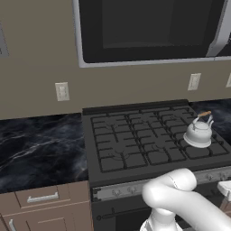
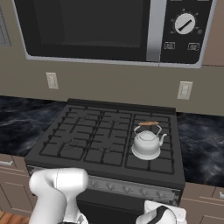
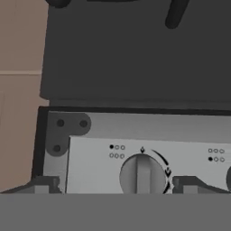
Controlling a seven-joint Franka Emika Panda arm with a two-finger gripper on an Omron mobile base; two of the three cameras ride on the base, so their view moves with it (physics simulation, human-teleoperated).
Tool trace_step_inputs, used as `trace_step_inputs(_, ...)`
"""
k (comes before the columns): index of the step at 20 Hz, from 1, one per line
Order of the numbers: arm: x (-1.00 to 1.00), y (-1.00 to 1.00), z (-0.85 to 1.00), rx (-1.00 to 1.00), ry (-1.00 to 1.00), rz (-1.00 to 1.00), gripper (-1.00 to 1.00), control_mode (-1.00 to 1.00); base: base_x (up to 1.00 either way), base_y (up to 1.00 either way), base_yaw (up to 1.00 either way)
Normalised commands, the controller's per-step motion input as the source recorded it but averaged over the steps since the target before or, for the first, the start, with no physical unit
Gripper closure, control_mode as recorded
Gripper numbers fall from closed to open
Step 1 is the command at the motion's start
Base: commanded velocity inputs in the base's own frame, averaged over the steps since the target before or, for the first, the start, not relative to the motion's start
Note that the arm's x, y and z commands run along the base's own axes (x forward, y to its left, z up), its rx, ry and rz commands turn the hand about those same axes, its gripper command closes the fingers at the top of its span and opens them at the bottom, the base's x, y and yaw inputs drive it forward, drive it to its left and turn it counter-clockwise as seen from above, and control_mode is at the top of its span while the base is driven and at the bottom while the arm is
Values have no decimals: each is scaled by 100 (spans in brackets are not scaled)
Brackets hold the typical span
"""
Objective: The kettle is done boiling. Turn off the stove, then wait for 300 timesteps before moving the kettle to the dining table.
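Jaws (image 3: 112, 182) stand wide open either side of the stove (image 1: 149, 140) knob (image 3: 142, 175), kettle (image 1: 198, 131) on its grate; centre on the knob, close squarely, twist slowly.

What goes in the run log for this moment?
gripper: open, straddling stove knob | kettle: on stove right-front grate

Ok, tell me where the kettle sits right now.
The kettle stands on the stove's grates at the right side, toward the front, in both base views, below the microwave.
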Motion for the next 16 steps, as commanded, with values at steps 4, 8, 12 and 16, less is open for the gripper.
trace_step_inputs(4,-51,0,0,5,-2,3,-100,-100,0,0,0)
trace_step_inputs(8,-45,0,2,3,-2,6,-100,-100,0,0,0)
trace_step_inputs(12,-39,0,14,5,-1,5,-100,-100,0,0,0)
trace_step_inputs(16,-13,0,41,5,0,5,-100,-100,0,0,0)
